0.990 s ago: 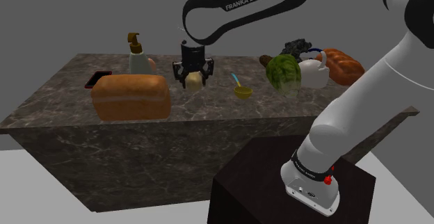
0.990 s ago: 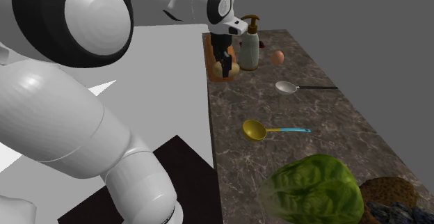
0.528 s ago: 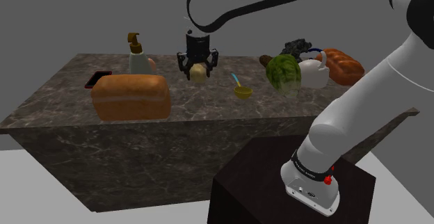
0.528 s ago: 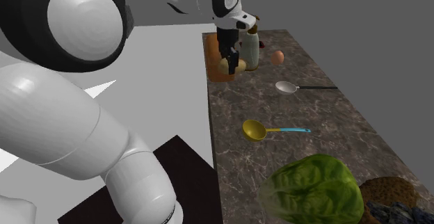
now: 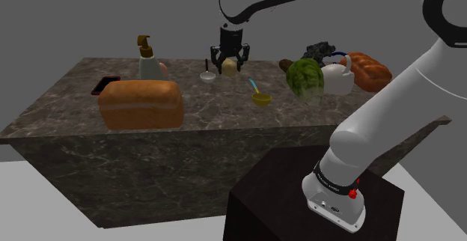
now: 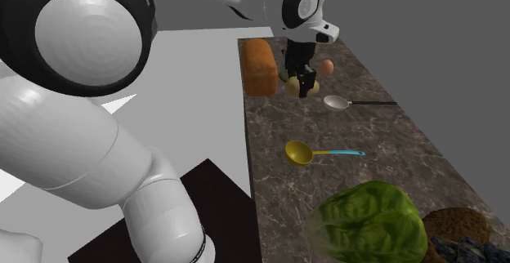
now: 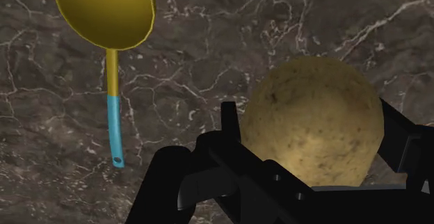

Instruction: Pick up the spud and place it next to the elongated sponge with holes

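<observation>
Gripper (image 5: 229,67), fingers clasped on the potato (image 7: 313,122), holds it clear above the marble counter (image 5: 67,105) (yellow ladle (image 7: 104,10) nearby). Best practice: travel level toward the rough brown sponge behind the green lettuce, then lower just beside it.

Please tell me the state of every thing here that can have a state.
gripper: shut on the potato
potato: clasped, raised above the counter
brown sponge: lying flat, apart from the potato
yellow ladle: lying on the counter, bowl up
silver spoon: lying flat
pump bottle: upright
</observation>
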You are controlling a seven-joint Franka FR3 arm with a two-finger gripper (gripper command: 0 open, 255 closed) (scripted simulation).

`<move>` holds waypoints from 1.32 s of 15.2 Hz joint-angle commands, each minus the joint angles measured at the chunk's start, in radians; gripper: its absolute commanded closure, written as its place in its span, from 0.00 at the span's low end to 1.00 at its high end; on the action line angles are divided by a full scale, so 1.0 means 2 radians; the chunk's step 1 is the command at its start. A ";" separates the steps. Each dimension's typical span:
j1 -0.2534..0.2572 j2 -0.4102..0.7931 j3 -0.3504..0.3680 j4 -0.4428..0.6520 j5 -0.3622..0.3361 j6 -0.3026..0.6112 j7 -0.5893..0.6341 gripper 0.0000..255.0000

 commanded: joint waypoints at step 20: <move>-0.108 0.144 -0.132 0.157 -0.025 -0.007 -0.228 1.00</move>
